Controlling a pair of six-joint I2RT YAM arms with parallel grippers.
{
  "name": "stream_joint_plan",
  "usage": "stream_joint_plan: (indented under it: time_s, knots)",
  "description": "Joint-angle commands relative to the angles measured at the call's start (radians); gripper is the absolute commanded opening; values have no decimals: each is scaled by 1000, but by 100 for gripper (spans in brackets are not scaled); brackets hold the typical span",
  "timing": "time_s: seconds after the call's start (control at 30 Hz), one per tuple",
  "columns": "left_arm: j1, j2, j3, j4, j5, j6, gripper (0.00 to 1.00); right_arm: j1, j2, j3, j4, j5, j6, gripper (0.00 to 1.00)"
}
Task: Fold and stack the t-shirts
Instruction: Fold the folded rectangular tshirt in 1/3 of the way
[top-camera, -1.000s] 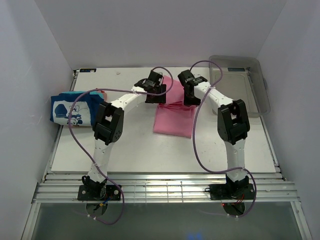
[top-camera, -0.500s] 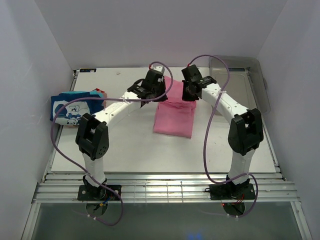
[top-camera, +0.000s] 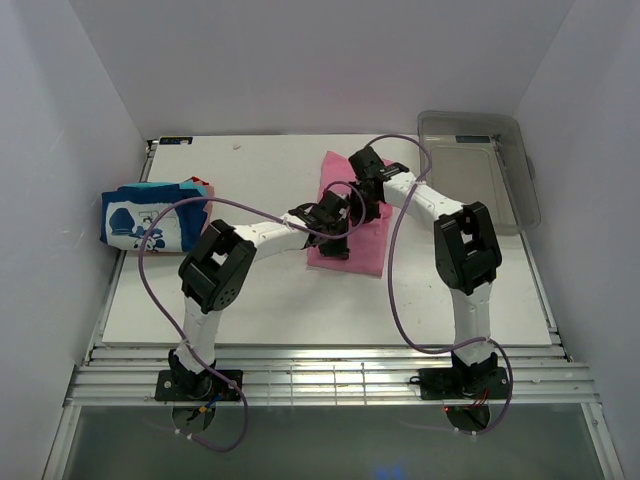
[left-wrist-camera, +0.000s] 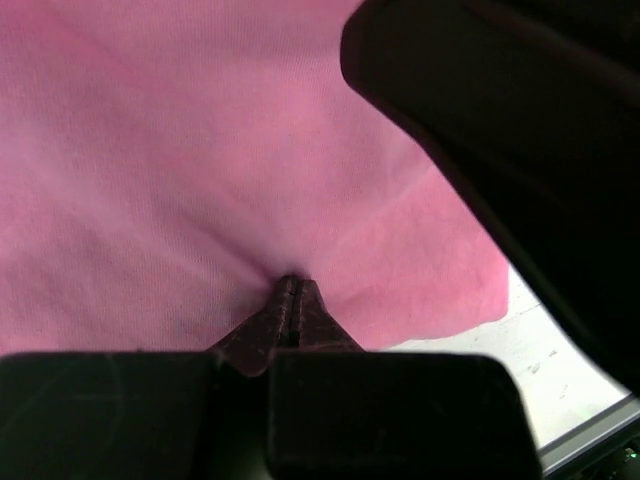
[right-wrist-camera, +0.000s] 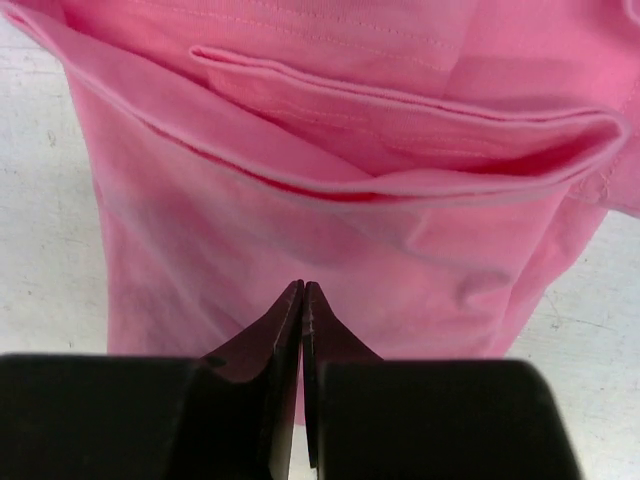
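Observation:
The pink t-shirt (top-camera: 366, 252) lies partly folded in the middle of the table, long side running away from me. My left gripper (top-camera: 337, 215) is over its left half, jaws shut with a pucker of pink cloth (left-wrist-camera: 150, 150) pinched at the tips (left-wrist-camera: 290, 284). Just behind it, my right gripper (top-camera: 363, 190) is also shut but empty, its tips (right-wrist-camera: 303, 289) just above the cloth (right-wrist-camera: 300, 220) below a raised fold. At the table's left edge sits the stack of folded t-shirts (top-camera: 145, 218), blue with a white cartoon print on top.
A clear plastic bin (top-camera: 525, 190) stands at the back right corner. The two arms reach close together over the shirt, purple cables looping above them. Grooved metal rails (top-camera: 330, 375) run along the near edge of the white board.
Both grippers have closed, and the left one has moved toward me over the shirt. The left arm's elbow has swung back in.

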Motion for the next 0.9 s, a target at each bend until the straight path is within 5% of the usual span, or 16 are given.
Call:
stream_joint_plan:
  time_s: [0.0, 0.53, 0.87]
  knots:
    - [-16, -23, -59, 17, 3, 5, 0, 1, 33, 77, 33, -30, 6, 8]
    - [-112, -273, -421, 109, 17, -93, 0, -2, 191, 215, -13, 20, -5, 8]
    - [-183, -400, -460, 113, 27, -141, 0, -2, 24, 220, -24, 148, -31, 8]
